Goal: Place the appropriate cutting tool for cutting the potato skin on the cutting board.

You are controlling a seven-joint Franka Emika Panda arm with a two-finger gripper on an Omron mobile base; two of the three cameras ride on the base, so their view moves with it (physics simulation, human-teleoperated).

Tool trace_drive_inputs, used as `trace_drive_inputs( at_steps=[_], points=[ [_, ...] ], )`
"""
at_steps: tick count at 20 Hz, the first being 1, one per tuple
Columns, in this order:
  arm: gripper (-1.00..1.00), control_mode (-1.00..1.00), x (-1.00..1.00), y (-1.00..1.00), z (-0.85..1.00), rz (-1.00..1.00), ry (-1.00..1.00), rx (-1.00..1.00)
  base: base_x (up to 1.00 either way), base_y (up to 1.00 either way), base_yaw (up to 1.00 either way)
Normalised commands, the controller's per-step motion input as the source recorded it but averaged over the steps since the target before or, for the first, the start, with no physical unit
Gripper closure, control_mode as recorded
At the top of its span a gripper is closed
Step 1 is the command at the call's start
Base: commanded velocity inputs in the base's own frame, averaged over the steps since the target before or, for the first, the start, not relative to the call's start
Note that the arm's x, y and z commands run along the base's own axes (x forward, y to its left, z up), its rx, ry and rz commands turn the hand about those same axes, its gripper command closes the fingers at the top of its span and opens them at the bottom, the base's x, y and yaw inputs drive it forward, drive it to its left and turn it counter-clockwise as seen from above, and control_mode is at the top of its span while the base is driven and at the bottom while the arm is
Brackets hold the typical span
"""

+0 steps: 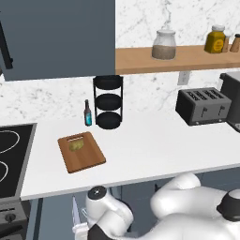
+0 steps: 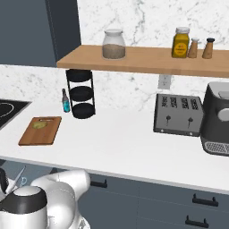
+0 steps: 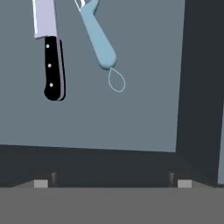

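Note:
Looking down into an open drawer, the hand view shows the light-blue peeler [image 3: 98, 37] lying at the top, its loop end pointing toward me. The black-handled knife [image 3: 53, 65] lies to its left. My gripper [image 3: 113, 183] hangs above the drawer floor, short of both tools. It is open, with its fingertips [image 3: 41, 182] wide apart and nothing between them. Up on the white counter lies the brown cutting board [image 1: 84, 157] [image 2: 38, 134], and the small yellowish potato [image 1: 76, 144] [image 2: 40, 125] rests on it near the slot handle.
The drawer's dark side wall [image 3: 201, 87] stands to the right of the tools. On the counter are a black tiered rack [image 1: 108, 102], a blue bottle [image 1: 87, 113], a toaster [image 1: 204, 105] and a coffee machine [image 2: 219, 118]. A stovetop [image 1: 11, 154] lies left of the board.

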Motion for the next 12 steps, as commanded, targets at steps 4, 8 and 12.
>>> trace_drive_inputs(
  at_steps=[4, 8, 12],
  points=[
    [-1.00, -1.00, -0.93, 0.00, 0.00, 0.00, 0.00, 0.00, 0.00, 0.00, 0.00],
    [-1.00, -1.00, -0.84, 0.00, 0.00, 0.00, 0.00, 0.00, 0.00, 0.00, 0.00],
    [-1.00, -1.00, 0.10, -0.04, 0.02, 0.00, 0.00, -0.01, 0.00, 0.00, 0.00]
  ],
)
